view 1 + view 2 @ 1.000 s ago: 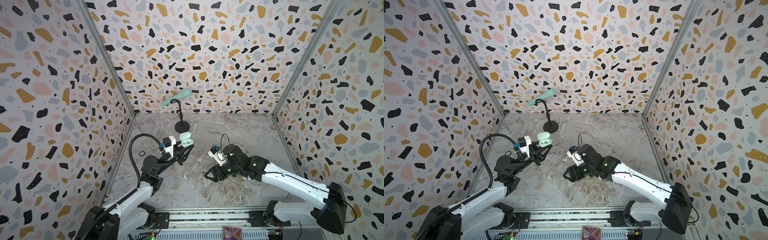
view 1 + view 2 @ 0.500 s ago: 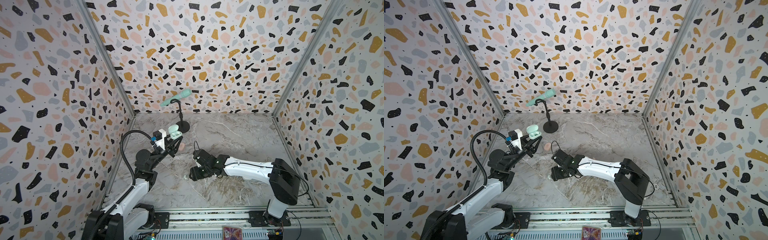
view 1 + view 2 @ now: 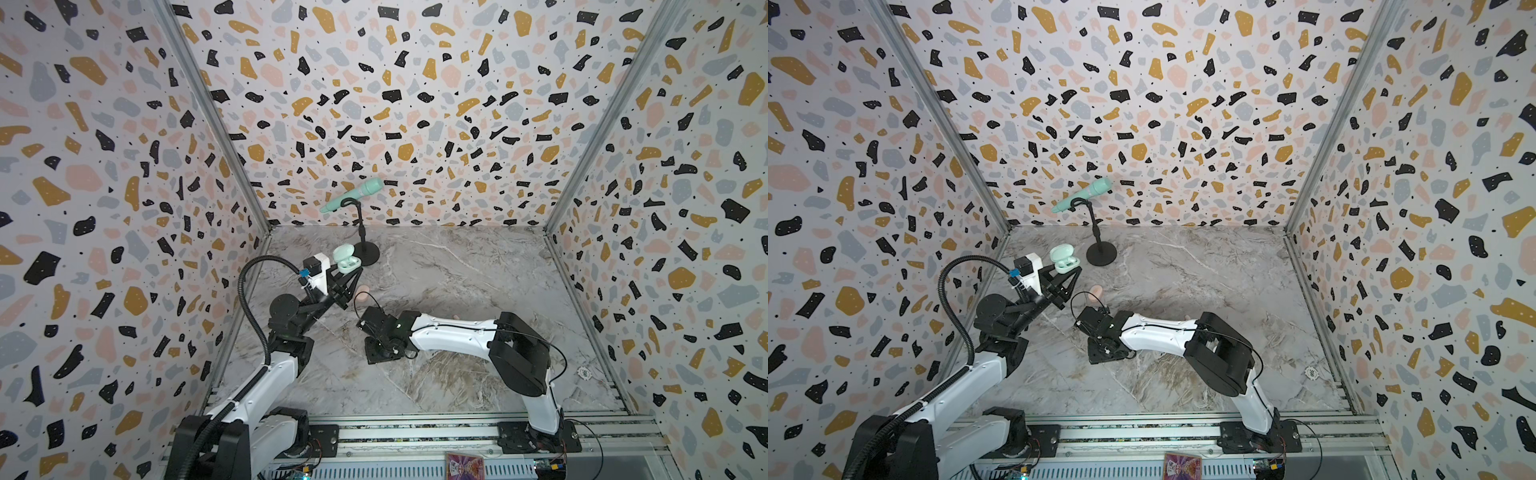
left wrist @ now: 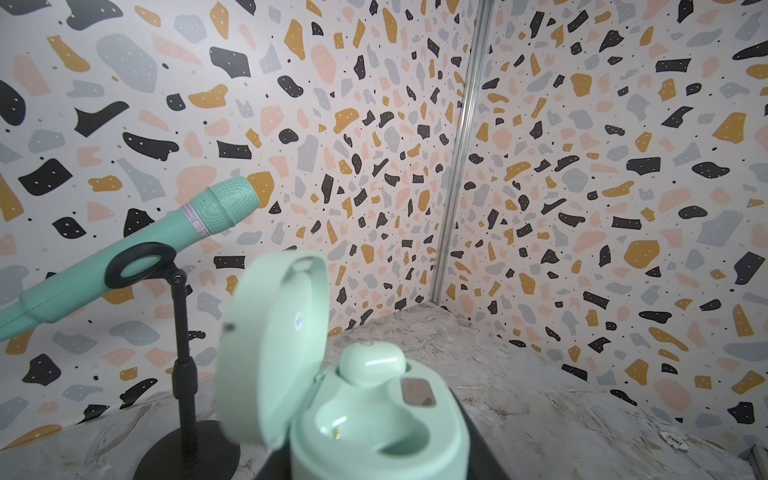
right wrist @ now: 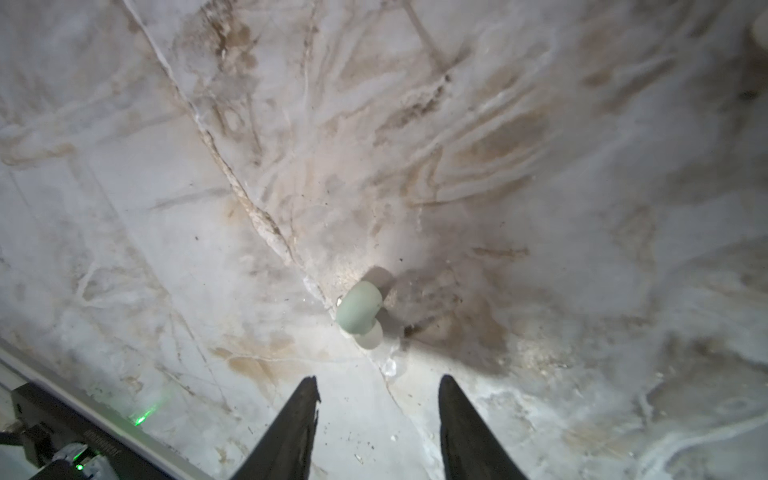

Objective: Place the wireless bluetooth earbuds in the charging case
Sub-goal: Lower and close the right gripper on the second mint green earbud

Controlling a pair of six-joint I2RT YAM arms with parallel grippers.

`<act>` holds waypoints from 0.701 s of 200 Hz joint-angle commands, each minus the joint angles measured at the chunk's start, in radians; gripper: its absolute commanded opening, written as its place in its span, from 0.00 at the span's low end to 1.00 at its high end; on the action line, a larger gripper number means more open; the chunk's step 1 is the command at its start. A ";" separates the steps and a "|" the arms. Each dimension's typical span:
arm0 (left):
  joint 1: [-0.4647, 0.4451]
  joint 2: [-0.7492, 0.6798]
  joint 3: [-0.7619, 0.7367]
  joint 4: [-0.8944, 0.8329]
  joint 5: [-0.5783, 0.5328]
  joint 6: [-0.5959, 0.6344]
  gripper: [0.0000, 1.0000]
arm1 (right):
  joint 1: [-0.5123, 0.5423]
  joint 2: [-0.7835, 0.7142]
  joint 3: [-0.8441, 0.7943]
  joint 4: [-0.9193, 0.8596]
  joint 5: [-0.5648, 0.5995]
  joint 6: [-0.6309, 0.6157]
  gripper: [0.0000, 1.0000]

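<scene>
**Right arm swung in over loose bud; left holds open case**

Since a second ago the right arm has folded and swung toward the left side, and its jaws have narrowed. The left arm has pulled the case back and slightly left.

The left gripper (image 3: 347, 275) is clamped on the base of the mint charging case (image 3: 346, 258), held up off the marble table (image 3: 457, 266) near the left wall, with the lid (image 4: 270, 345) flipped open. In the left wrist view, the seated earbud (image 4: 372, 365) sits in the far socket. The near socket (image 4: 365, 432) is bare.

The right gripper (image 5: 377, 386) points down at the table. Its jaws are apart with nothing between them. The loose earbud (image 5: 359, 309), pale mint, lies on the table just ahead of the fingertips (image 5: 305, 399), not touching them. In both top views the bud is hidden under the wrist.

A mint microphone (image 3: 353, 195) on a black stand (image 3: 368, 253) is at the back, just behind the case. A small pink item (image 3: 363, 290) lies on the table between the arms; what it is cannot be told.
</scene>
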 commanded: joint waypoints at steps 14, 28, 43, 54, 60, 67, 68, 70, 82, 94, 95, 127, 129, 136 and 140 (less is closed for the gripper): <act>0.009 -0.005 0.017 0.081 0.006 0.007 0.29 | 0.008 0.038 0.103 -0.080 0.048 0.040 0.45; 0.008 -0.012 0.012 0.081 0.005 0.008 0.29 | 0.009 0.063 0.141 -0.103 0.059 0.035 0.44; 0.008 -0.019 0.009 0.072 0.004 0.013 0.29 | 0.008 0.093 0.187 -0.139 0.067 0.026 0.44; 0.008 -0.023 0.009 0.063 0.002 0.021 0.29 | 0.009 0.110 0.210 -0.160 0.072 0.023 0.43; 0.008 -0.024 0.010 0.062 0.001 0.022 0.29 | 0.009 0.118 0.219 -0.167 0.073 0.019 0.42; 0.009 -0.024 0.010 0.061 0.001 0.022 0.29 | 0.008 0.124 0.226 -0.171 0.074 0.018 0.42; 0.008 -0.024 0.010 0.061 0.001 0.022 0.29 | 0.008 0.125 0.227 -0.171 0.074 0.016 0.42; 0.009 -0.024 0.009 0.061 0.001 0.022 0.29 | 0.008 0.126 0.228 -0.171 0.075 0.014 0.42; 0.008 -0.024 0.010 0.058 0.000 0.025 0.29 | 0.009 0.140 0.242 -0.181 0.077 0.008 0.40; 0.009 -0.024 0.010 0.056 0.000 0.026 0.29 | 0.006 0.153 0.261 -0.198 0.081 0.005 0.40; 0.008 -0.024 0.010 0.056 0.000 0.026 0.29 | 0.006 0.155 0.261 -0.199 0.080 0.005 0.40; 0.008 -0.025 0.010 0.049 0.003 0.031 0.29 | 0.007 0.175 0.273 -0.208 0.073 -0.003 0.38; 0.008 -0.025 0.010 0.049 0.002 0.031 0.29 | 0.007 0.175 0.273 -0.208 0.073 -0.004 0.37; 0.008 -0.024 0.010 0.049 0.002 0.033 0.29 | 0.008 0.178 0.272 -0.207 0.070 -0.005 0.37; 0.009 -0.023 0.010 0.047 0.002 0.032 0.29 | 0.007 0.179 0.274 -0.206 0.068 -0.006 0.37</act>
